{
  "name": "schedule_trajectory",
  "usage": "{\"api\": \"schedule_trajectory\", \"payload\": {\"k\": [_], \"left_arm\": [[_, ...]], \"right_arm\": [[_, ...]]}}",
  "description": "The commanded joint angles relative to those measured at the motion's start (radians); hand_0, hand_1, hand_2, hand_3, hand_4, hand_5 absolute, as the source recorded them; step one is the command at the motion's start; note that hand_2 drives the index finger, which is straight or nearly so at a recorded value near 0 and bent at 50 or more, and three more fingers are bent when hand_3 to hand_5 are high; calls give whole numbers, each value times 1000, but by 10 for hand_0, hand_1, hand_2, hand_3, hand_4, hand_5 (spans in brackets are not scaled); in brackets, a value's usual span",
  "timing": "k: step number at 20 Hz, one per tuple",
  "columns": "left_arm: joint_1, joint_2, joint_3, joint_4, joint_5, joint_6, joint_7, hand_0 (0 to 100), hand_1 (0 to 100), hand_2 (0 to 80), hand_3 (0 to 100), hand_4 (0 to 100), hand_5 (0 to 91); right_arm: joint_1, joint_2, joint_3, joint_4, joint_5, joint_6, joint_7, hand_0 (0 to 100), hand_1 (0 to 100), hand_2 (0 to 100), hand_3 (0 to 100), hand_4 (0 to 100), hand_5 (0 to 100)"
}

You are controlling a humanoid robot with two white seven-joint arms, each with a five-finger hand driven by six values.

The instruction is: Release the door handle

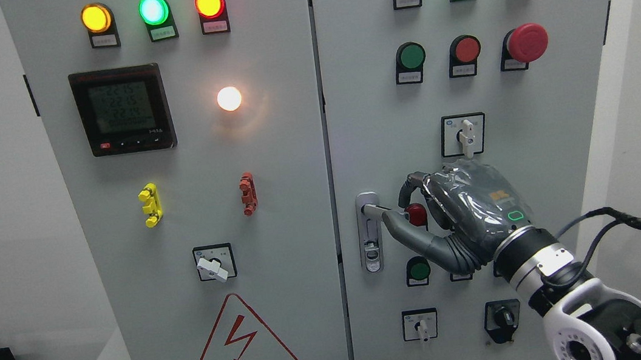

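The grey metal door handle (pixel 370 232) sits upright at the left edge of the cabinet's right door (pixel 372 106). Its short lever sticks out near the top. My right hand (pixel 398 206), wrapped in clear plastic, hovers just right of the handle. The thumb (pixel 409 233) stretches left, its tip at or touching the lever. The other fingers (pixel 416 183) are loosely bent above the thumb, apart from the handle, and nothing is between them. Both doors look closed. My left arm does not show.
Around the hand are a red button (pixel 416 214), a green button (pixel 419 269) and rotary switches (pixel 464 135). A red mushroom stop button (pixel 527 42) sticks out higher up. The left door (pixel 197 219) carries a meter and lamps. A black cable (pixel 638 223) trails from the wrist.
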Motion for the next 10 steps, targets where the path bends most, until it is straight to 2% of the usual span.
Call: {"api": "schedule_trajectory", "payload": {"k": [1,10], "left_arm": [[32,0,0,-31,0,0,1,120,389,0,0,0,0],[32,0,0,-31,0,0,1,120,389,0,0,0,0]], "right_arm": [[2,1,1,6,-1,1,0,384,0,458,1000,1000,1000],[5,2,1,7,-2,1,0,385,0,463,1000,1000,1000]]}}
